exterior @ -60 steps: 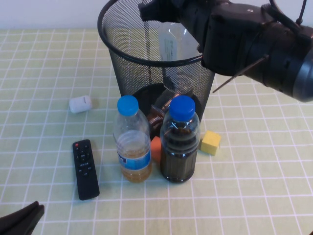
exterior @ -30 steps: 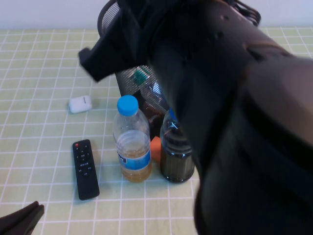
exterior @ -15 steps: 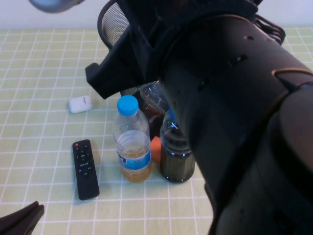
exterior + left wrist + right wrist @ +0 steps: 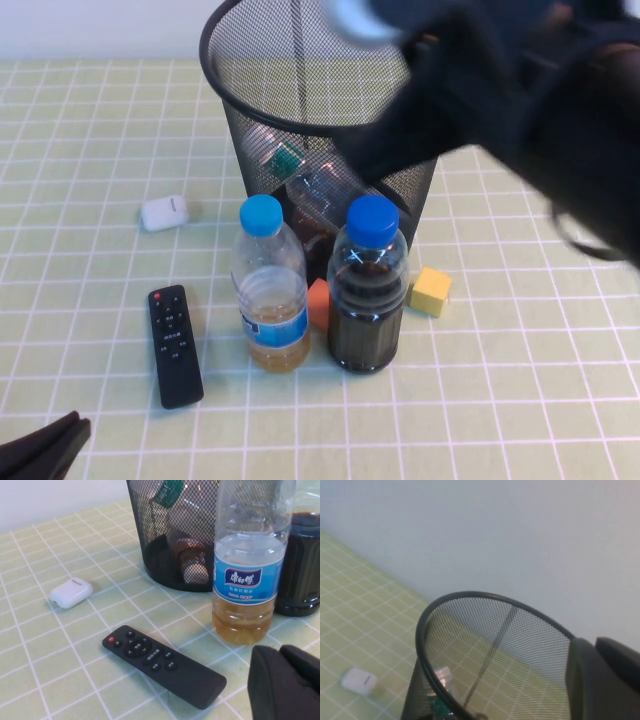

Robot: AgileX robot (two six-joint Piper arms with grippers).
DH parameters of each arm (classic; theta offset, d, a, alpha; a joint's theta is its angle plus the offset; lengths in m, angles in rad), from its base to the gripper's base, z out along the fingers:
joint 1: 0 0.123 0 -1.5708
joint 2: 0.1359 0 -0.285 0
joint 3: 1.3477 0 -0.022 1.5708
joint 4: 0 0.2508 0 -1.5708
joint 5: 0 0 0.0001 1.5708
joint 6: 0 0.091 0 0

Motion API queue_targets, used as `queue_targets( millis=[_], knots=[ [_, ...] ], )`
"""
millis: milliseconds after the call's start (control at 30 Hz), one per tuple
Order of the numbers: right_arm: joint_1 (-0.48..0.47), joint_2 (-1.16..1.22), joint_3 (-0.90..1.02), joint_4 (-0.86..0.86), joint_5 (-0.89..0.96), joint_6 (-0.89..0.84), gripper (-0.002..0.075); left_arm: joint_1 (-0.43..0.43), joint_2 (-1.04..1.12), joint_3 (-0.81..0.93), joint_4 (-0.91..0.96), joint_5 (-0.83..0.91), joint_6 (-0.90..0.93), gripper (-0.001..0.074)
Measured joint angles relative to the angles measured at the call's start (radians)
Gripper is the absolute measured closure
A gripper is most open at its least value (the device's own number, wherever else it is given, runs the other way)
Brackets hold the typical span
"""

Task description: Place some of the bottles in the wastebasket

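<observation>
A: Right gripper (image 4: 602, 680) first: jaws pressed together, nothing pinched, up above the wastebasket (image 4: 232, 75) near its rim on your right side.

B: And your left gripper (image 4: 285, 680)? Jaws closed too, empty, parked low at the near edge beside the black remote (image 4: 162, 662).

A: Look through the mesh. The green-labelled bottle (image 4: 290, 160) and the red-brown-labelled bottle (image 4: 318, 232) both lie inside the basket, down near its base.

B: So the drop looks done to me. Lift that right arm straight up, then back toward yourself.

A: Careful, though! The dark-liquid bottle (image 4: 367, 290) and the blue-labelled bottle (image 4: 270, 295) stand just in front of the basket. Swing low and you'd likely topple one.

B: The yellow block (image 4: 431, 291), orange block (image 4: 318, 303) and white earbud case (image 4: 164, 212) sit nearby; you needn't touch any of them.
</observation>
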Motion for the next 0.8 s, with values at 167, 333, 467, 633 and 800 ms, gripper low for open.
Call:
queue_targets(
  millis=[167, 333, 467, 633, 800],
  knots=[
    [-0.313, -0.142, 0.277, -0.009, 0.401, 0.091, 0.0729, 0.0, 0.0, 0.0, 0.0, 0.017, 0.0, 0.0739],
    [-0.607, -0.325, 0.52, -0.006, 0.577, 0.214, 0.0729, 0.0, 0.0, 0.0, 0.0, 0.026, 0.0, 0.0739],
    [-0.789, -0.528, 0.718, 0.004, 0.592, 0.243, 0.0729, 0.0, 0.0, 0.0, 0.0, 0.028, 0.0, 0.0739],
    [-0.962, -0.794, 0.914, 0.004, 0.592, 0.243, 0.0729, 0.0, 0.0, 0.0, 0.0, 0.031, 0.0, 0.0739],
    [-1.032, -1.017, 1.072, 0.004, 0.59, 0.241, 0.0729, 0.0, 0.0, 0.0, 0.0, 0.031, 0.0, 0.0739]
  ],
)
